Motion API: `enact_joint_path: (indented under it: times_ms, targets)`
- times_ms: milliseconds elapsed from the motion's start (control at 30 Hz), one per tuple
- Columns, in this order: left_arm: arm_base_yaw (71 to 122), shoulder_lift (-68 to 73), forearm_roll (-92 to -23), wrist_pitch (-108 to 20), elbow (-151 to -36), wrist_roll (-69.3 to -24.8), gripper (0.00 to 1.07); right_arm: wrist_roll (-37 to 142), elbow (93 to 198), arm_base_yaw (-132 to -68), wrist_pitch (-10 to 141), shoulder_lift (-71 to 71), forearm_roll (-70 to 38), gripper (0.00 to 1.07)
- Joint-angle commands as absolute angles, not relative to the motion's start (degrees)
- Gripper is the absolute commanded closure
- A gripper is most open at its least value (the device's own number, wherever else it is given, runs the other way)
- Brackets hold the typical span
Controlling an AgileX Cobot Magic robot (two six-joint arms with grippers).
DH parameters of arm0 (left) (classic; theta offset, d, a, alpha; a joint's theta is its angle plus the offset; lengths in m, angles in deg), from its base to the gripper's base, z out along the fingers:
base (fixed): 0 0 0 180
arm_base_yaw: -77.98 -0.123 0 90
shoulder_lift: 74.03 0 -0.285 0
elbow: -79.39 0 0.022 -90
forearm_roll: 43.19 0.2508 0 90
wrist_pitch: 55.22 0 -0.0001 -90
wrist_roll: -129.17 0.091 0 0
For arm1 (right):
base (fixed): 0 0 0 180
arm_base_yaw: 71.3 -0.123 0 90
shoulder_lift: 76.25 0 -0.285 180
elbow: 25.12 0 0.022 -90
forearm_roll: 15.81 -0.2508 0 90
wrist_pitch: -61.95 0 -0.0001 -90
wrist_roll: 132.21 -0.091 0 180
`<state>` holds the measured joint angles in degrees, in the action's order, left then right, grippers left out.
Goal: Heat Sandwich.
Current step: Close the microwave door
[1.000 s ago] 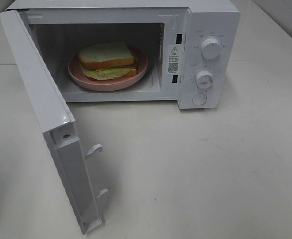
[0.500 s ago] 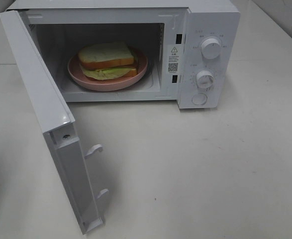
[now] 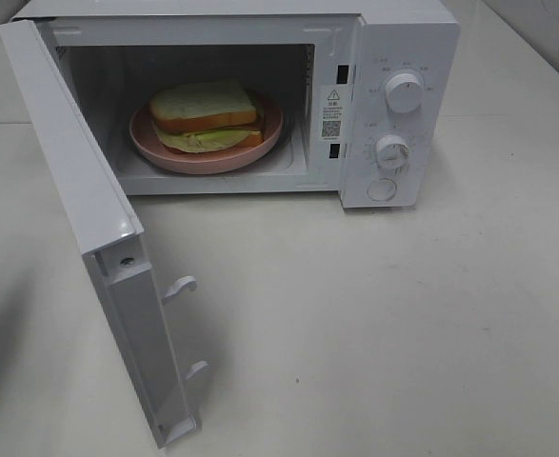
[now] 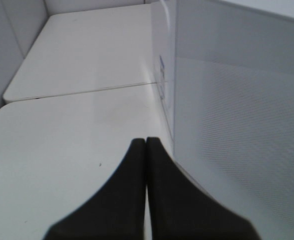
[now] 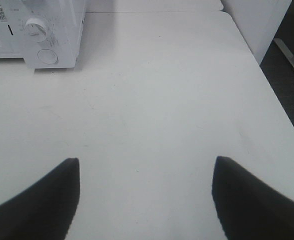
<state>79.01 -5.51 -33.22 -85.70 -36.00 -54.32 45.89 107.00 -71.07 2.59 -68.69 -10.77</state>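
Note:
The sandwich (image 3: 208,114), white bread with orange-brown crust and green lettuce, lies on a round pink plate (image 3: 265,143) inside the white microwave (image 3: 408,38). The microwave door (image 3: 84,205) stands swung wide open toward the front left. No gripper shows in the exterior high view. In the left wrist view my left gripper (image 4: 145,141) is shut with nothing in it, its black fingers (image 4: 131,195) pressed together just beside the outer face of the open door (image 4: 237,125). My right gripper (image 5: 145,165) is open and empty above the bare table, well to the right of the microwave's knobs (image 5: 35,27).
The microwave's control panel holds two white dials (image 3: 403,92) and a round button (image 3: 382,189). The white table (image 3: 403,324) runs to a right edge (image 5: 282,115) with dark floor beyond. A seam (image 4: 81,91) joins two tabletops to the left of the door.
A faint shadow has spread over the table at the lower left of the exterior high view. The microwave, door and sandwich have not moved.

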Motion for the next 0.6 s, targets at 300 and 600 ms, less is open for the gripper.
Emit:
enact_joint_path:
  times_ms: [300, 600]
  targets:
    - [79.06, 5.55, -14.66, -97.5, -38.97, -68.76, 1.07, 45.72, 106.71, -70.67, 3.22, -70.3, -10.71, 0.38]
    - [85.02, 13.0, -13.85, -99.51, -41.78, -68.13, 1.07, 45.72, 106.71, -70.67, 3.22, -70.3, -10.71, 0.38]
